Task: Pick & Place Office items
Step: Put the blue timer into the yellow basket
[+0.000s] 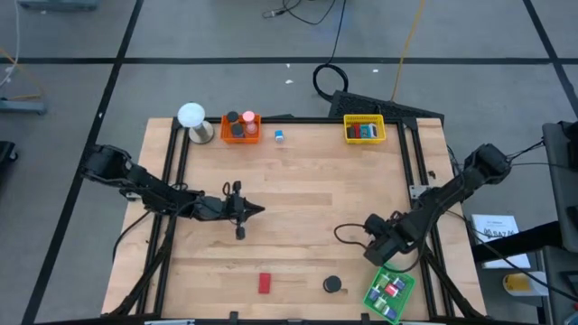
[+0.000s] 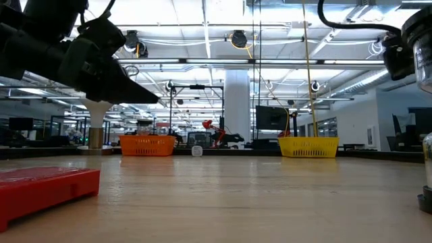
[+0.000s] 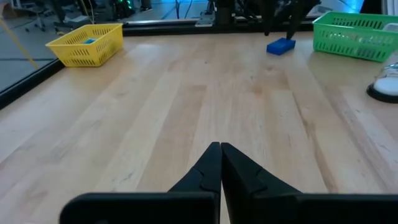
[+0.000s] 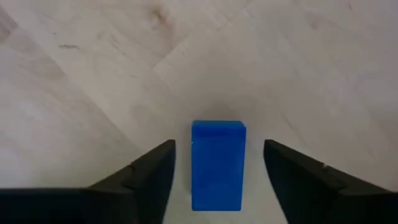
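Surface: pale wooden table (image 1: 298, 208) in a black frame, mostly bare, with a large open hall behind it in the low view.
Blue block (image 4: 217, 165): lies flat on the wood at the right side of the table, between the right gripper's two fingers with a gap on each side; the left wrist view shows it just beside the green tray (image 3: 357, 34).
Right gripper (image 4: 217, 171): spread wide, low over the block, touching nothing I can see.
Left gripper (image 3: 221, 168): fingertips pressed together with nothing between them, held over the middle-left of the table, waiting.
Other items: red block (image 1: 265, 283) and black disc (image 1: 334, 285) lie near the front edge, well apart from both grippers; a small blue piece (image 1: 280, 136) sits just beside the orange tray (image 1: 240, 127).
Trays: yellow tray (image 1: 364, 130) at the far edge; all three already hold pieces.
Handling, as a judgement: the block looks rigid, light and smooth-sided, likely hard plastic, so it should not deform but could slip or twist under an off-centre pinch.
Where to hold: across the two long flat sides, near mid-length, fingers square to the faces.
Risk: closing skewed may spin it out.
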You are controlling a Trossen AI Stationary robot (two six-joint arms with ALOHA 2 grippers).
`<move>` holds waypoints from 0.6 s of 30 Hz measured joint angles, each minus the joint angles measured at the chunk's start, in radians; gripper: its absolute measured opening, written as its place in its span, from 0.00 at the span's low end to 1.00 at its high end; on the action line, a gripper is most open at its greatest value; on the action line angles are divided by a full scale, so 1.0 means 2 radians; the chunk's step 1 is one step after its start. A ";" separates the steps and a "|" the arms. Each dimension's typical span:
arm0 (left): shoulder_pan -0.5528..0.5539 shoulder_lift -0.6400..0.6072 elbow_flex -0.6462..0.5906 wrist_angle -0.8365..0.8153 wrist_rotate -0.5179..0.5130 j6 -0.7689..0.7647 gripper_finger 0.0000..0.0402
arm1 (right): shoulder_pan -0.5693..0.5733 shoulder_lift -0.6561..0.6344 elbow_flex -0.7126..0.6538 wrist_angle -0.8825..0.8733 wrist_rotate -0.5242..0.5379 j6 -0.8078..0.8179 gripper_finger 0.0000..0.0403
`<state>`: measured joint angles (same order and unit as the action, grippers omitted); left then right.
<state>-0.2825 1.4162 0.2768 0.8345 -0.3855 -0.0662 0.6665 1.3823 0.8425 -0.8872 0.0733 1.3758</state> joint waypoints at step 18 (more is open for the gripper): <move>0.000 0.000 0.000 -0.005 0.014 0.004 0.03 | -0.012 0.004 -0.039 0.054 0.000 -0.013 0.66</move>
<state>-0.2832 1.4162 0.2768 0.8253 -0.3576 -0.0586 0.6418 1.3903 0.7649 -0.7791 0.0734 1.3502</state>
